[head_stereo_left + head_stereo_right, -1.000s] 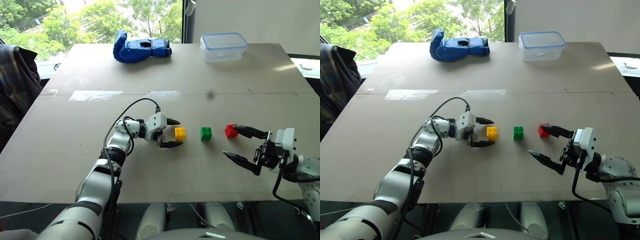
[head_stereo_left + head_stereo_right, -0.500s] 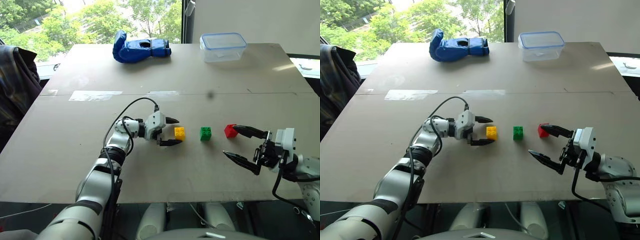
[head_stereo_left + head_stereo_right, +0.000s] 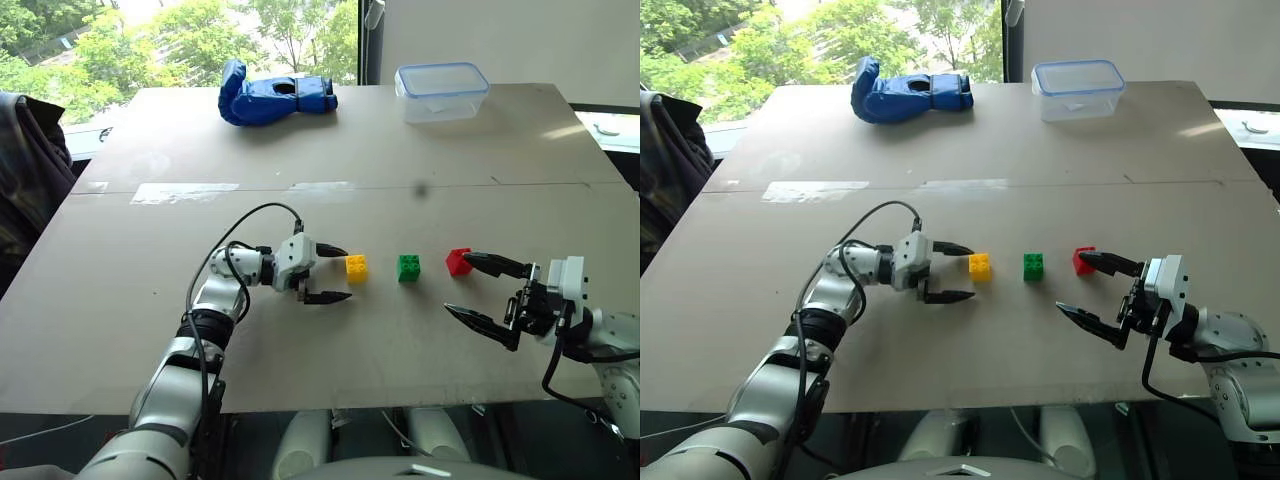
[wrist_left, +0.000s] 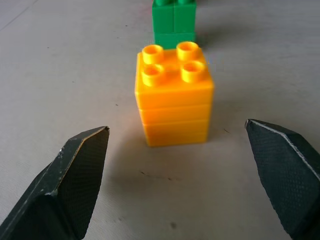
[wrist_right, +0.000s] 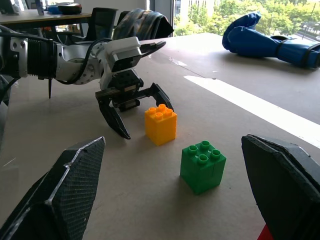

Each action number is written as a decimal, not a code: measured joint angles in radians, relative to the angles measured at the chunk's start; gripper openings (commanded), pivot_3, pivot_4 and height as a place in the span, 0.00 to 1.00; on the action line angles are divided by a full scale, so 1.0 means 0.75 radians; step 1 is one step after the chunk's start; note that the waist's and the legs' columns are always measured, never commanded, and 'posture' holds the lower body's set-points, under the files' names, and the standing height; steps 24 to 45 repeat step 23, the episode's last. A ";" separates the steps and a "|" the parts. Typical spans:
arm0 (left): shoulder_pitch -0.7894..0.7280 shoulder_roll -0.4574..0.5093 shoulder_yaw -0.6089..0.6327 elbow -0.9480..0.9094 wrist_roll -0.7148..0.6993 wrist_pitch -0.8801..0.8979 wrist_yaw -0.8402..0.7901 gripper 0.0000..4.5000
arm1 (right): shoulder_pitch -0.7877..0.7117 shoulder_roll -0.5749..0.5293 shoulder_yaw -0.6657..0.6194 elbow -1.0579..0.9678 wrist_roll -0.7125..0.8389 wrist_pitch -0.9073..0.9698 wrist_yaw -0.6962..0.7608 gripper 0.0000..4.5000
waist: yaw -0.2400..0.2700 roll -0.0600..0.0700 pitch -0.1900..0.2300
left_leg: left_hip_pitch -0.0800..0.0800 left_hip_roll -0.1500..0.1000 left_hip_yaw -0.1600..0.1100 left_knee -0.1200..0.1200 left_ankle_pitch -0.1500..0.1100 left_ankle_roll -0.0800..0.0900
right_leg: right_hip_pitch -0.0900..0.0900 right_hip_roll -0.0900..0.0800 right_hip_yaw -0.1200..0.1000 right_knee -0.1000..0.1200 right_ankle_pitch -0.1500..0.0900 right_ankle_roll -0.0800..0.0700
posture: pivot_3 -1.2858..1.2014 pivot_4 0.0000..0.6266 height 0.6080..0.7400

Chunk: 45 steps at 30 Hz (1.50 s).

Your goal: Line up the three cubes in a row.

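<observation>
Likely light, rigid, slick plastic: yellow cube (image 3: 356,267), green cube (image 3: 408,267), red cube (image 3: 459,262). Best pinched across flat sides. Left gripper (image 3: 335,273) at nine o'clock of yellow, right gripper (image 3: 478,288) beside red, both spread wide, empty.

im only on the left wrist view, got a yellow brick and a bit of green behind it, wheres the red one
Observer: The red cube sits past the green cube, on the table by the upper fingertip of the right pincer.
Operator: is right holding it
Observer: No, the right pincer is open and the red cube stands free on the table.
Operator: do the three look lined up
Observer: Roughly, yes: the yellow cube, green and red stand in a row across the table with gaps between them.
Operator: is my left touching yellow
Observer: No, the left pincer is open and stands just short of the yellow cube.
</observation>
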 measured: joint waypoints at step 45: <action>1.080 -0.068 0.175 -1.436 -0.095 0.894 0.994 0.99 | 0.215 0.085 -0.027 0.424 -0.160 -0.329 0.020 1.00 | 0.025 0.005 0.002 | 0.003 0.001 0.002 -0.003 0.000 0.000 | 0.003 -0.004 0.003 -0.003 0.000 0.000 | 0.52 0.24 1.00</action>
